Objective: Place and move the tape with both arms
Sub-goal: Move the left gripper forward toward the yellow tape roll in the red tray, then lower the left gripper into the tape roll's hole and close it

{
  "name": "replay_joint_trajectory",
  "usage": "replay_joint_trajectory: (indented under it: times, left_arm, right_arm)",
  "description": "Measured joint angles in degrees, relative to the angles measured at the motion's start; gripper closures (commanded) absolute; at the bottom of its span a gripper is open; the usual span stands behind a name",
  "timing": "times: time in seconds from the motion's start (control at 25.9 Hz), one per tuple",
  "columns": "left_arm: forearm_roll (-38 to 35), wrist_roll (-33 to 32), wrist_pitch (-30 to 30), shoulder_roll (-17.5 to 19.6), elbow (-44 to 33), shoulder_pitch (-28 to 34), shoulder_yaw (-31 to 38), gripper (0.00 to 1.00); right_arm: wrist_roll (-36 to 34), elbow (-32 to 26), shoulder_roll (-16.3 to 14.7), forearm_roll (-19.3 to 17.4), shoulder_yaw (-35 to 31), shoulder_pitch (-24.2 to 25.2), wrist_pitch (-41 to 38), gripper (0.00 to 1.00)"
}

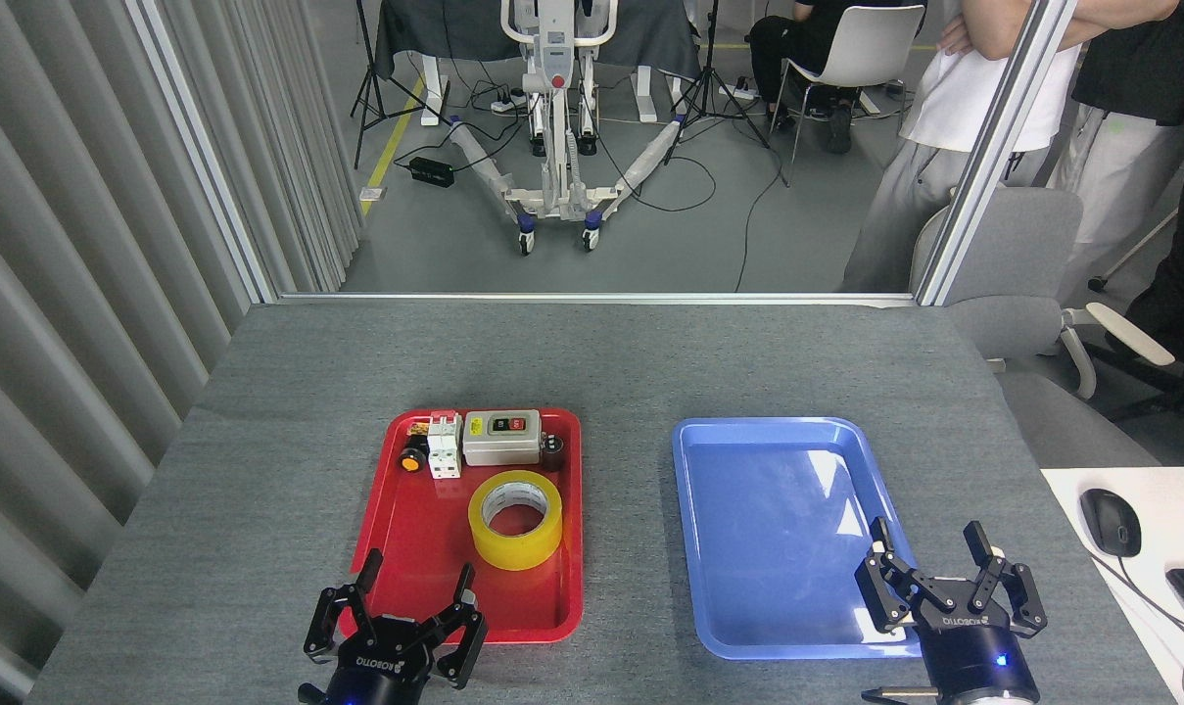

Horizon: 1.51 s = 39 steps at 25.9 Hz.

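Your left gripper (417, 582) low at the near edge, fingers spread, empty, your right gripper (929, 554) likewise open, wrists roughly level, mostly cropped.

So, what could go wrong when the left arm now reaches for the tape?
The tape lies flat near the red tray's right wall, so a finger of the open left gripper may strike the rim. The switch box and breaker sit just behind; overshooting could knock them.

The tape (515, 519) lies in the left tray (405, 558), below a row of switch parts (484, 441) along its upper edge. The right tray (738, 607) sits beside it. My left gripper (419, 580) is lower left, my right gripper (929, 554) lower right.
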Motion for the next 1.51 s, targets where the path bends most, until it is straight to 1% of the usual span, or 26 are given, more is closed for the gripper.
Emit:
replay_joint_trajectory:
  times: [0.19, 0.39, 0.54, 0.62, 0.74, 0.81, 0.97, 1.04, 1.08, 1.24, 1.32, 1.39, 1.51]
  left_arm:
    - [-0.05, 0.20, 2.43, -1.07, 10.56, -8.98, -0.36, 0.01]
    - [0.06, 2.05, 3.62, -0.37, 22.00, -19.42, -0.24, 0.01]
    - [0.24, 2.60, 4.14, 0.16, 28.12, -25.45, -0.19, 0.01]
    - [0.27, 2.80, 4.94, -0.15, 30.77, -27.39, -0.21, 0.01]
    - [0.26, 3.12, 6.63, -1.38, 32.65, -28.64, -0.54, 0.01]
    - [0.35, 3.13, 7.57, -1.78, 33.01, -28.86, -1.33, 0.01]
    - [2.78, 0.98, 6.87, -1.93, 32.66, -29.40, -2.63, 0.01]
    - [5.20, -3.69, 5.77, -1.91, 32.04, -29.88, -2.82, 0.01]
    - [6.43, -7.58, 5.41, -1.86, 31.83, -30.28, -2.85, 0.01]
    - [9.43, -27.25, 4.69, -1.16, 31.56, -33.16, -2.85, 0.01]
    - [9.91, -34.51, 4.46, -0.33, 32.21, -34.77, -2.84, 0.01]
    - [10.02, -38.50, 4.53, 0.47, 33.72, -36.31, -2.85, 0.01]
    - [9.82, -41.33, 4.43, 1.66, 35.88, -38.33, -2.95, 0.01]
  right_arm:
    - [0.03, -0.11, 0.14, -0.23, 0.00, 0.17, 0.30, 0.00]
    - [0.26, -0.17, 0.40, -0.01, -0.07, 0.22, 0.58, 0.00]
    - [0.39, -0.18, 0.65, 1.06, -0.13, 0.22, 0.88, 0.00]
    - [0.41, -0.18, 0.71, 1.86, -0.16, 0.22, 0.93, 0.00]
    - [0.42, -0.18, 0.74, 2.65, -0.18, 0.22, 0.96, 0.00]
    - [0.42, -0.18, 0.79, 2.89, -0.18, 0.24, 0.97, 0.00]
    - [0.44, -0.14, 0.98, 3.04, -0.18, 0.36, 0.98, 0.00]
    - [0.51, -0.13, 1.09, 3.06, -0.18, 0.42, 1.03, 0.00]
    - [0.56, -0.11, 1.19, 3.06, -0.18, 0.45, 1.07, 0.00]
    - [0.64, -0.05, 1.55, 3.17, -0.18, 0.48, 1.49, 0.00]
    - [0.64, -0.04, 1.65, 3.35, -0.22, 0.48, 1.61, 0.00]
    - [0.51, -0.02, 1.70, 3.53, -0.24, 0.48, 1.66, 0.00]
    - [0.41, -0.01, 1.77, 3.88, -0.24, 0.55, 1.68, 0.00]
